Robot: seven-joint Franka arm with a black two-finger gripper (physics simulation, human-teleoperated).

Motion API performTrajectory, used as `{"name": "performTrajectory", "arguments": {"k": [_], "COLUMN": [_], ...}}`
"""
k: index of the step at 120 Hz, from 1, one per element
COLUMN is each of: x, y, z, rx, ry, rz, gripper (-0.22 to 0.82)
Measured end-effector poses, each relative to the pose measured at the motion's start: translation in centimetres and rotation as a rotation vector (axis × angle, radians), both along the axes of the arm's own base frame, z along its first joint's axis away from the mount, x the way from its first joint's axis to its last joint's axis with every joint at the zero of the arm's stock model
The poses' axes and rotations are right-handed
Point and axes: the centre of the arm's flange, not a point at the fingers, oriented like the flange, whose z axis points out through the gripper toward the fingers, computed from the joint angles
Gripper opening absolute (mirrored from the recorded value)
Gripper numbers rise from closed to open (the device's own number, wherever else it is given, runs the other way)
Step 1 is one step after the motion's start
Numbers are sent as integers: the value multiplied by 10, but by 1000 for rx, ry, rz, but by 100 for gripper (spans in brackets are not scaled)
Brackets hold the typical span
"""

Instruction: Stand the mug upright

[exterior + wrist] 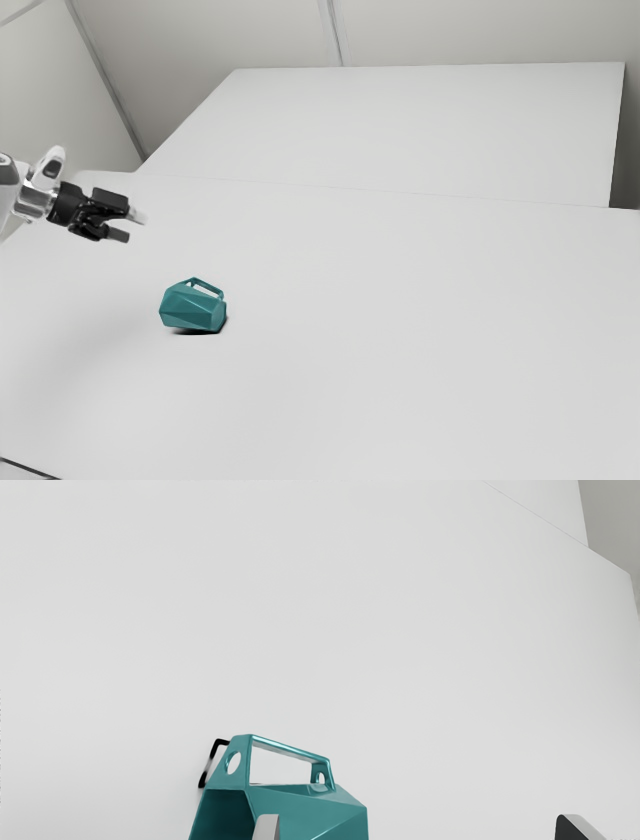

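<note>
The mug [192,310] lies on the worktop [400,330], below and apart from the spread gripper [130,227]; its long axis runs roughly fingertip to fingertip (handle [290,747] uppermost), mouth [225,812] sideways.

"How does the mug [315,805] look?"
"Smooth and glossy, with a sheen along its handle [292,750]; plastic or ceramic, it's hard to tell."
"And the table [300,630]?"
"Smooth, matt. The arm's wrist collar [34,204] shines like metal."
</note>
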Motion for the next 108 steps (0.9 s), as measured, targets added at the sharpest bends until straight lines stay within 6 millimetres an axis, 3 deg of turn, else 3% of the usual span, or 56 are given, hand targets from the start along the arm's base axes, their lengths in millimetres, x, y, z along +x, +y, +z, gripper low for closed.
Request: {"name": "performTrajectory", "arguments": {"k": [21, 46, 79, 108], "x": [-9, -19, -13, -21], "y": [4, 5, -5, -3], "z": [-27, -62, -92, -115], "rx": [-27, -106, -145, -202], "ry": [-65, -26, 9, 43], "rz": [-30, -38, -71, -38], "gripper": [60, 60, 60, 60]}}
